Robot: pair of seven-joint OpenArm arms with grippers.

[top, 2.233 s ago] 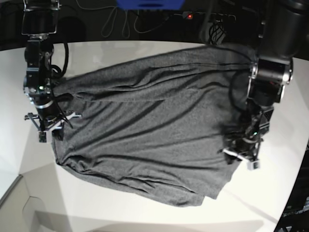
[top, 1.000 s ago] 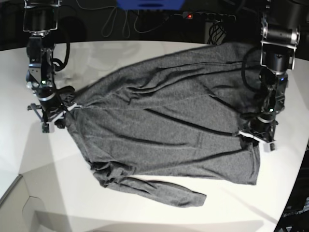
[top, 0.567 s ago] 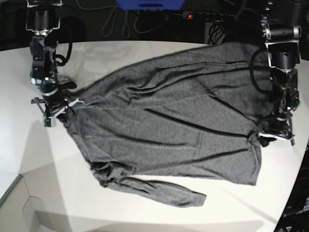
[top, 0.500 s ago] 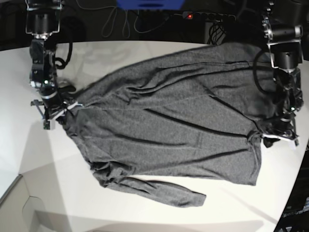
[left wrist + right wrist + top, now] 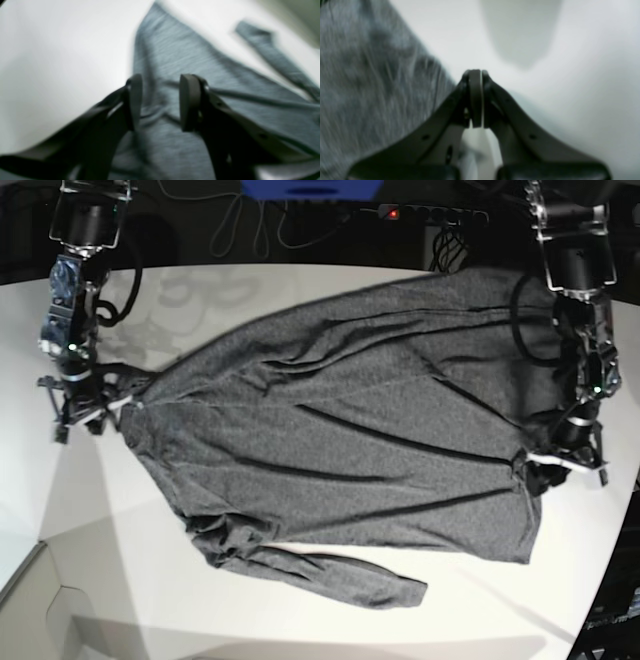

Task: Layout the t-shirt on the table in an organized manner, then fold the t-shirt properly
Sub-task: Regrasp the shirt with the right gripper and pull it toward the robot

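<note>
My left gripper (image 5: 158, 102) stands part open with nothing between its pads; grey cloth shows through the gap below them. It hovers over the edge of the t-shirt (image 5: 340, 440), at the bunched spot on the side of the shirt nearest that arm, and bare table (image 5: 57, 62) begins just beside one finger. My right gripper (image 5: 475, 98) is pressed tight together and holds nothing; the shirt's edge lies just to one side of it, white table under and ahead of it. From the base view the shirt lies spread between my two arms, its long axis running slantwise from one gripper toward the other, one sleeve (image 5: 340, 575) trailing loose toward the table's near edge. I judge the left gripper is the readier one, since cloth already lies under its open jaws.
</note>
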